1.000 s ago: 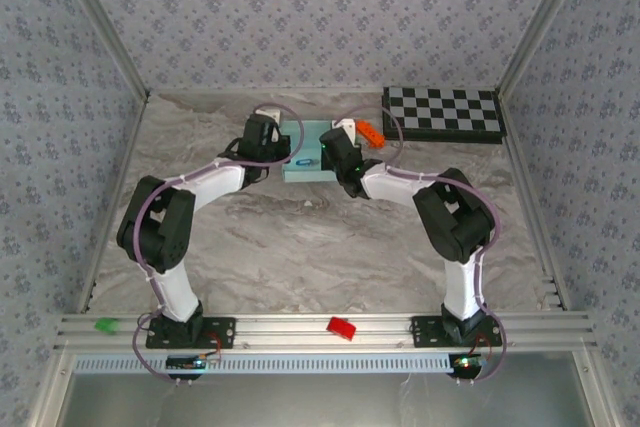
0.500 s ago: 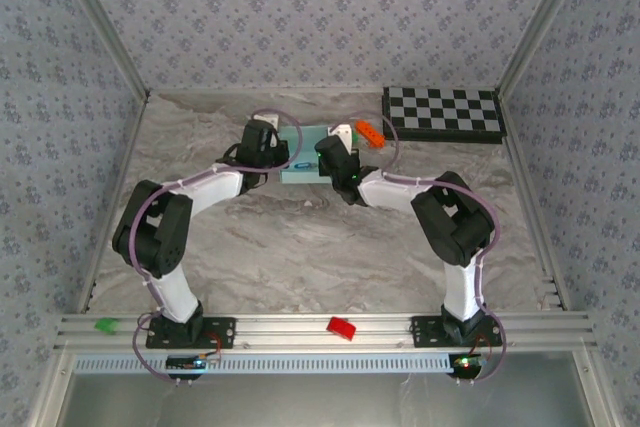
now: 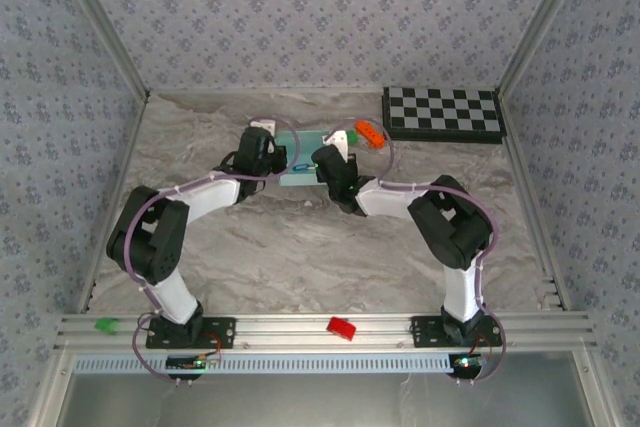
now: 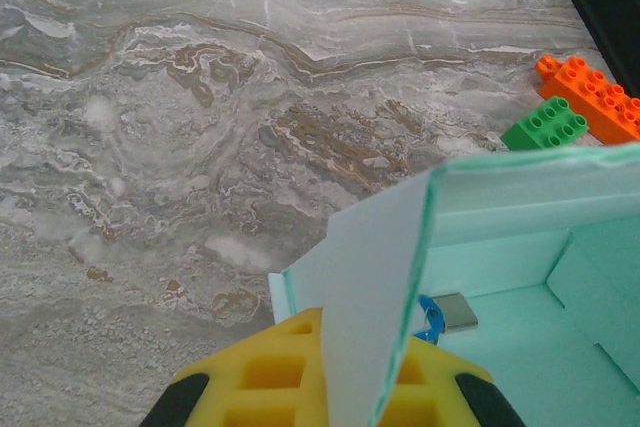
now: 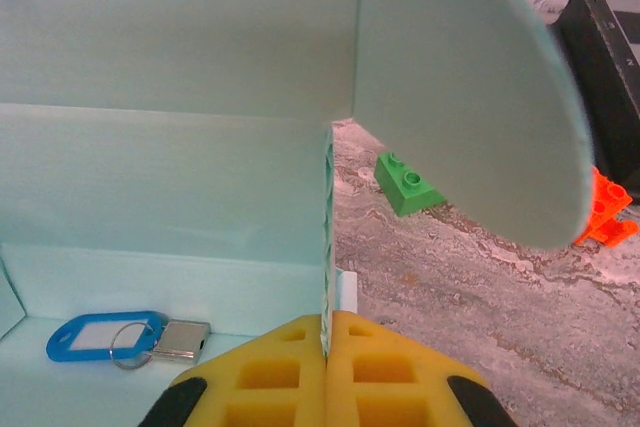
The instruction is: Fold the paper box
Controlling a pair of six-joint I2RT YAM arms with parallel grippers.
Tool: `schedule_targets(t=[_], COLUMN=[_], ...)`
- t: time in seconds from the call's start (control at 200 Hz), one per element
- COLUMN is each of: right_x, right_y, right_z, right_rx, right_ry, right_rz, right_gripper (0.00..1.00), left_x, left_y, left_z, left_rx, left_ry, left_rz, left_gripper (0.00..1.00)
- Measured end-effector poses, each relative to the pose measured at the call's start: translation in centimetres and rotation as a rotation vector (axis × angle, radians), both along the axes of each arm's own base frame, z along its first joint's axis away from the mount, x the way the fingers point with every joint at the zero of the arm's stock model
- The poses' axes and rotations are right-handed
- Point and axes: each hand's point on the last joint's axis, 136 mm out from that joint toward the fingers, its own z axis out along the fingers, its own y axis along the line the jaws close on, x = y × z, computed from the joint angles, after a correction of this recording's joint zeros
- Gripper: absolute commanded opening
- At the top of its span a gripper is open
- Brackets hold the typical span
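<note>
Where the marble-patterned table (image 3: 300, 237) reaches its far middle part, the paper box (image 3: 303, 143) lies half raised. It is of pale aqua thin cardboard. At the left side of the box the left tool (image 3: 275, 155) is clenched on one upright side wall. In the left wrist view its yellow fingers (image 4: 260, 377), moulded with square hollows, press this thin wall from both sides. The wall shows a whitish outer face and a sharp aqua edge. Inside the box, on its flat floor, lies a blue plastic key tag (image 5: 100, 335) with a wire ring and a small grey metal piece. At the right side of the box the right tool (image 3: 328, 161) is clenched too, and grips the edge of another upright wall. From the box's raised lid a rounded flap (image 5: 470, 97) turns outward to the right. Right of the box, near it on the table, a green studded brick (image 5: 408, 182) and an orange studded brick (image 3: 369, 132) lie close together. Further right of the box, well apart from it, lies a flat black-and-white checkerboard (image 3: 443, 113).
</note>
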Motion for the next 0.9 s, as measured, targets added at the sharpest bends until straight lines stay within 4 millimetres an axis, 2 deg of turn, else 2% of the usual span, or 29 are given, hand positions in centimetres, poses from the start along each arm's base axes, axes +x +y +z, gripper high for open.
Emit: schedule_targets(t=[0.9], right_x=[-2.7], right_y=[-0.1], right_z=[-0.4], right_rx=[-0.076], right_ry=[-0.088], right_rz=[0.018], right_gripper=[0.02], left_x=[-2.7], left_y=[0.1], left_z=[0.0], left_rx=[0.034], left_ry=[-0.106], left_rz=[0.002], left_gripper=[0.0])
